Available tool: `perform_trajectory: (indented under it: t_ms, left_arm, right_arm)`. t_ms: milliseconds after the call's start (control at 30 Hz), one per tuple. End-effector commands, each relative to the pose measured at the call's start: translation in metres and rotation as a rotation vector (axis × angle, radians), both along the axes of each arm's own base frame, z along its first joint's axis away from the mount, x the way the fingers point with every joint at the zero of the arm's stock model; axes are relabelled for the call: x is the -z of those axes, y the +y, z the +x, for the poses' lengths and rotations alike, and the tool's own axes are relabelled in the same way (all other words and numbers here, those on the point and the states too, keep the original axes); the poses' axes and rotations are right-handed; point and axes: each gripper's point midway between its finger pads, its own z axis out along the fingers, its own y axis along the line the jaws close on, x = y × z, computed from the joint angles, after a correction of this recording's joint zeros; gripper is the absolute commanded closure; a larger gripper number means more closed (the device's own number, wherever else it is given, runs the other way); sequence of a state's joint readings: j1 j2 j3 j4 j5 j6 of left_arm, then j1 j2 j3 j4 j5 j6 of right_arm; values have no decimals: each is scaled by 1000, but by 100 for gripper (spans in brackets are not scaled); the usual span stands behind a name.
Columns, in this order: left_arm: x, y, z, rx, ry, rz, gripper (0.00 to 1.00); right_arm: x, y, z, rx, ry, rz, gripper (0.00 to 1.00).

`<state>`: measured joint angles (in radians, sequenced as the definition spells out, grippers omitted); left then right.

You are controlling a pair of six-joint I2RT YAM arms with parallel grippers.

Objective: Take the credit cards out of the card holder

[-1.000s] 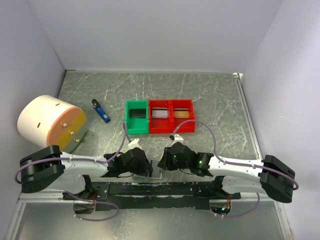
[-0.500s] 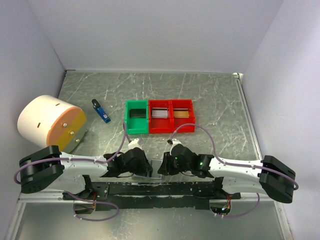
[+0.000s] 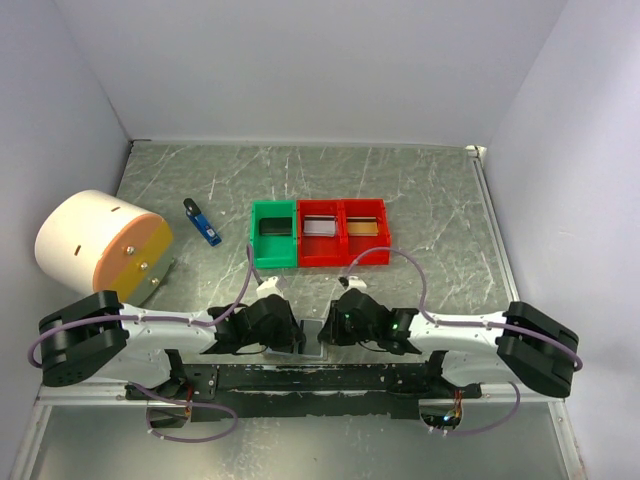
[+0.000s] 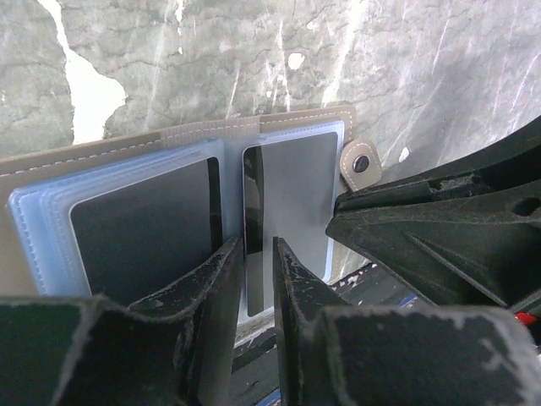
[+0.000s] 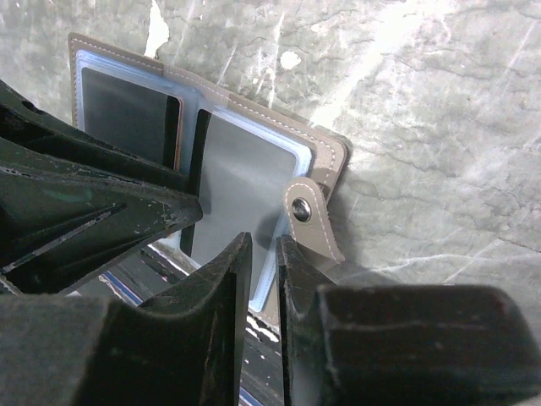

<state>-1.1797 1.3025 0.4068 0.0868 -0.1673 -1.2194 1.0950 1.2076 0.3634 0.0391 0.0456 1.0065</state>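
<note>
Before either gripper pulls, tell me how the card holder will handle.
The card holder probably flops: it lies open with stacked thin sleeves. Those glossy sleeves likely slip. Flat and thin, it may slide on the table unless pinned.

card holder [image 4: 296, 186] cut off left, near edge hidden
</note>
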Motion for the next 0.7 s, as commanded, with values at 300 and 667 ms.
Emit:
perform_trajectory:
  t_ms: [300, 667]
  left_arm:
    - [-4, -11, -2, 12, 11, -89, 67]
    - [-19, -12, -1, -1, -6, -194, 71]
  right_arm:
    - [37, -28, -15, 50, 66, -44, 86]
    - [43, -28, -18, 43, 79, -42, 87]
